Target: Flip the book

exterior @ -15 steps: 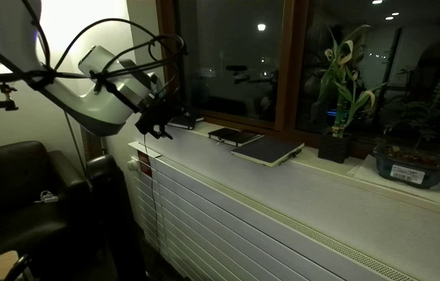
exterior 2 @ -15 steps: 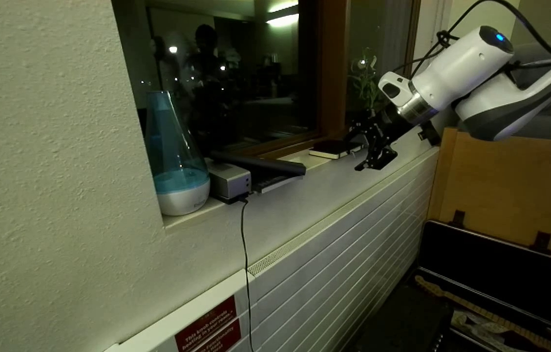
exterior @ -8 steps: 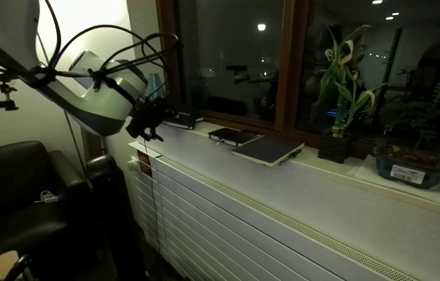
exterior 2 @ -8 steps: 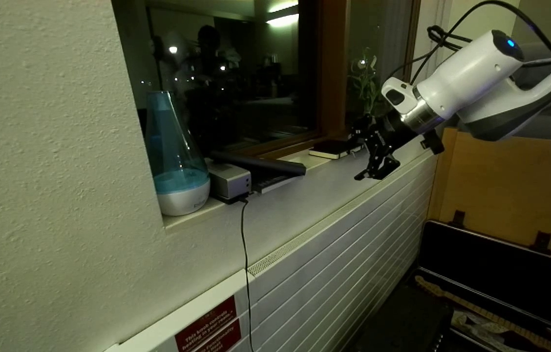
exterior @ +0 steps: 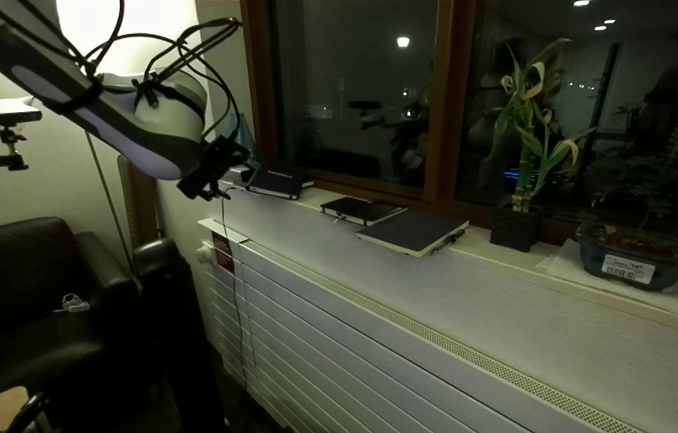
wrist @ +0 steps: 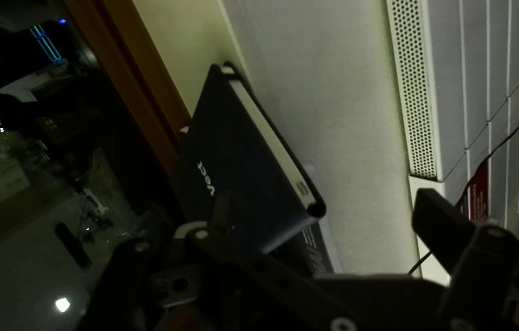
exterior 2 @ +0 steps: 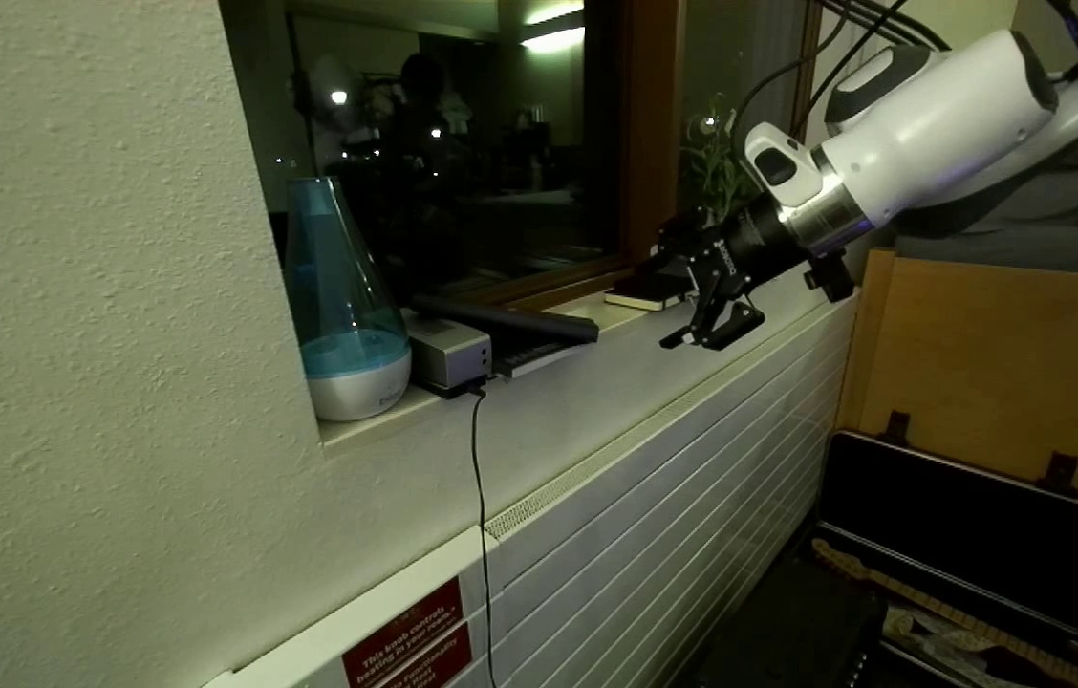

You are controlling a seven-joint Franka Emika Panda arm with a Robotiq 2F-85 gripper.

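Note:
The small dark book (exterior: 363, 210) lies flat on the window sill in an exterior view. Its pale page edge also shows in an exterior view (exterior 2: 633, 302), partly behind a finger. A larger dark grey book (exterior: 414, 231) lies beside it with a pen at its edge. My gripper (exterior 2: 658, 306) is open and empty, in the air in front of the sill. In the wrist view my gripper (wrist: 331, 218) has its fingers wide apart. Neither flat book shows there.
A dark folder with white lettering (wrist: 241, 170) leans at the sill's far end, also seen in an exterior view (exterior: 276, 182). A grey box (exterior 2: 451, 352) and blue humidifier (exterior 2: 353, 354) stand beside it. Potted plants (exterior: 516, 225) stand along the sill. The radiator (exterior: 375, 337) runs below.
My gripper has moved away from the flat books, toward the folder and humidifier end, and the wrist has tilted. The books have not moved.

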